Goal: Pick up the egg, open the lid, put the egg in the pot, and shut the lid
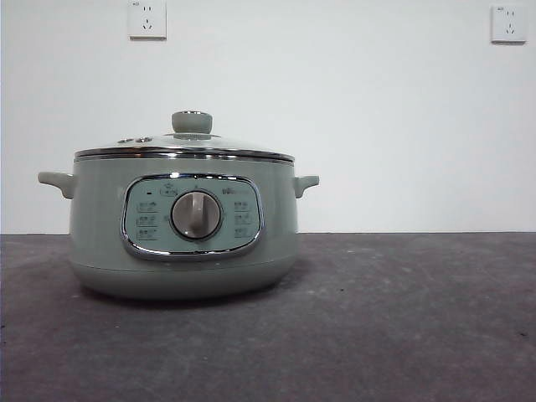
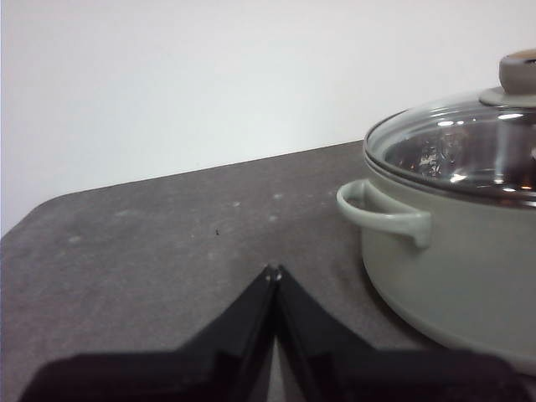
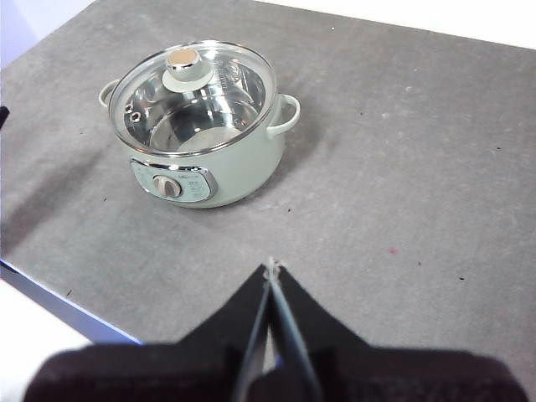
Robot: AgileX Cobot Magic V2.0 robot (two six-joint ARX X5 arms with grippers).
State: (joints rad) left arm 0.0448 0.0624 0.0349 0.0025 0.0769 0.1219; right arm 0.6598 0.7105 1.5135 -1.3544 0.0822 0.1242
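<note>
- Front view: the large round pale sage-green electric pot (image 1: pixel 184 230) is sitting upright on the dark grey counter (image 1: pixel 402 318), its chrome-framed control panel and grey dial (image 1: pixel 196 215) facing the camera. The round clear glass lid (image 1: pixel 186 147) with the pale green knob is resting closed on the rim. The 2 side handles are pointing out to either side, so the pot's widest line is running across the picture. No egg and no arm are showing here.
- Left wrist view: the left tool (image 2: pixel 274 270) is hovering low over bare counter beside 1 pot handle (image 2: pixel 385 213), its 2 black jaws pressed together, gripping nothing.
- Right wrist view: the right tool (image 3: pixel 272 265) is hanging high, well apart from the pot, jaws likewise closed and empty. Through the glass the steel bowl is showing.
- Judgement: the task is looking finished, with the lid closed and both tools empty. No view is showing the egg, so no further pick is called for and both tools can stay clear, jaws shut.
</note>
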